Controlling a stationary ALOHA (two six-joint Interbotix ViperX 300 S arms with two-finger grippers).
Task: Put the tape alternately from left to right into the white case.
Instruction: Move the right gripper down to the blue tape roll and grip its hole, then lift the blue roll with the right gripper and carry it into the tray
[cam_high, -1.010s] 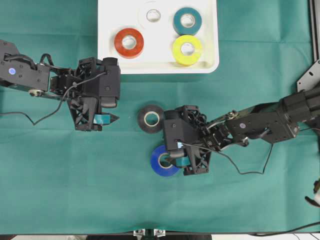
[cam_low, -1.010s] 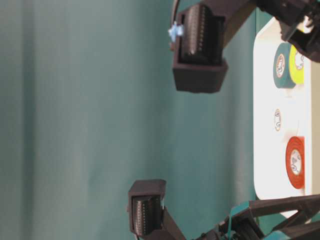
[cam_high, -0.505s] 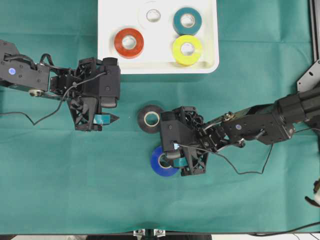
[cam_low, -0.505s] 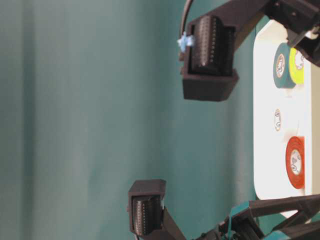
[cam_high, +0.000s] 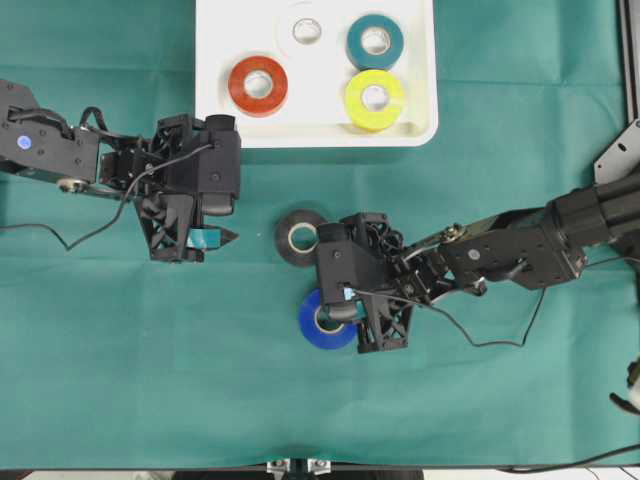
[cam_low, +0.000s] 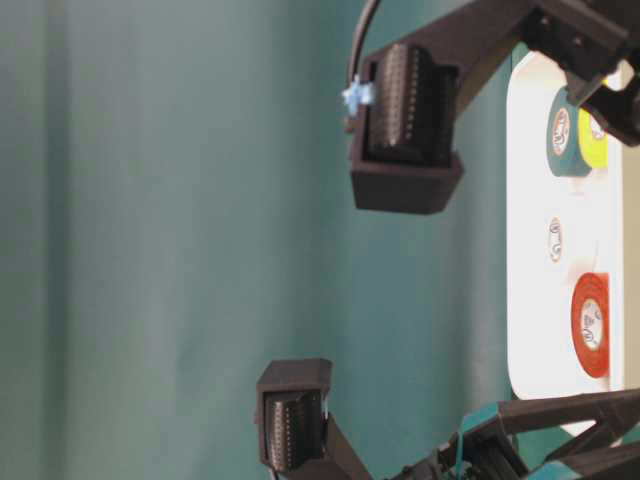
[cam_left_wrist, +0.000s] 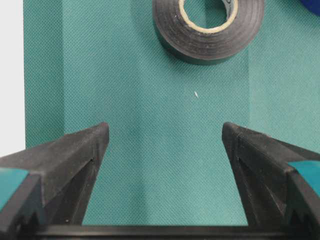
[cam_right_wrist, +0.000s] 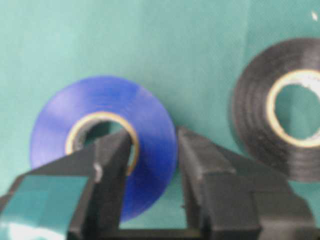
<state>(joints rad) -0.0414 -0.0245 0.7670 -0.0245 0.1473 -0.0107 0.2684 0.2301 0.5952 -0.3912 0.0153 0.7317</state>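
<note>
With four rolls in the white case (cam_high: 316, 131), two left: right gripper (cam_right_wrist: 154, 150) pinching blue tape (cam_right_wrist: 102, 142) (black tape (cam_high: 300, 237) waiting), left gripper (cam_left_wrist: 165, 142) spread.

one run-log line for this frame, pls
right gripper: shut on blue tape wall | left gripper: open, empty | black tape: on cloth | white case: four rolls in
</note>
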